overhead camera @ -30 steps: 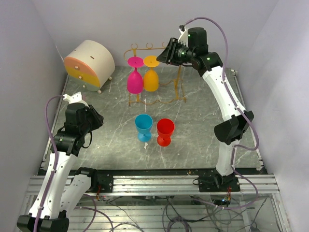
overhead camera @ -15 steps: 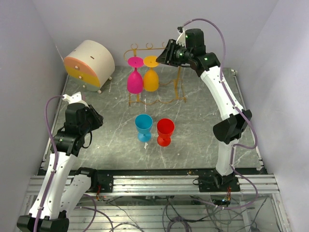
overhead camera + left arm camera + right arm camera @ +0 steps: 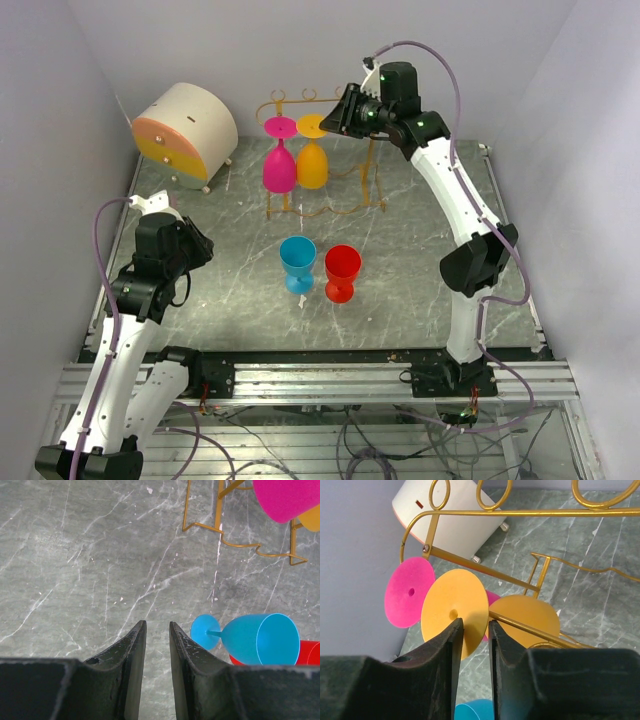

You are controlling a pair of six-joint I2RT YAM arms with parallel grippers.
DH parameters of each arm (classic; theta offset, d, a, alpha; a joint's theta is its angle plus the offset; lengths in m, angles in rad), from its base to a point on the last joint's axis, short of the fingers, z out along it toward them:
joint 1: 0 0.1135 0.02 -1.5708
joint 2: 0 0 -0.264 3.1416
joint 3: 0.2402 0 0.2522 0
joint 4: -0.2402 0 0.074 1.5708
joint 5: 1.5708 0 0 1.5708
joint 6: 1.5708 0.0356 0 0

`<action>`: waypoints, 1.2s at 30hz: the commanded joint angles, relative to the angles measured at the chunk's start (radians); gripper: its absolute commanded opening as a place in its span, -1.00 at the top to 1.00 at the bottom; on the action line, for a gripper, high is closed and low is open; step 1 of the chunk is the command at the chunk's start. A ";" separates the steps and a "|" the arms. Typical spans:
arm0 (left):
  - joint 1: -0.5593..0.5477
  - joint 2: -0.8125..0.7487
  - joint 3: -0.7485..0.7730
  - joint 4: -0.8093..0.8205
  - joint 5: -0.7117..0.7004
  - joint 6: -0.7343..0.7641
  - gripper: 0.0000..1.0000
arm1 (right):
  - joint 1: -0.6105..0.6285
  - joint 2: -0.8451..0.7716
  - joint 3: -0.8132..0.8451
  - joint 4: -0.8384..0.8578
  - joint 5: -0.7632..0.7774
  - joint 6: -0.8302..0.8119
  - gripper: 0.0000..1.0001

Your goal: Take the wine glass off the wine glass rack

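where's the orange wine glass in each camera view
Top external: upper centre, orange wine glass hanging upside down, right of the pink glass.
Left wrist: a sliver at the top right edge.
Right wrist: centre, its base disc at the tips of the fingers.
Shared landmark: the wine glass rack.

From above and behind we see the whole desk [image 3: 400, 290]. Left wrist looks down on it; right wrist close to the rack [image 3: 520, 513], which all views share.
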 commanded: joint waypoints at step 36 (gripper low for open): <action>0.002 -0.012 -0.002 0.013 -0.027 -0.004 0.28 | -0.014 -0.280 -0.461 0.561 -0.053 0.293 1.00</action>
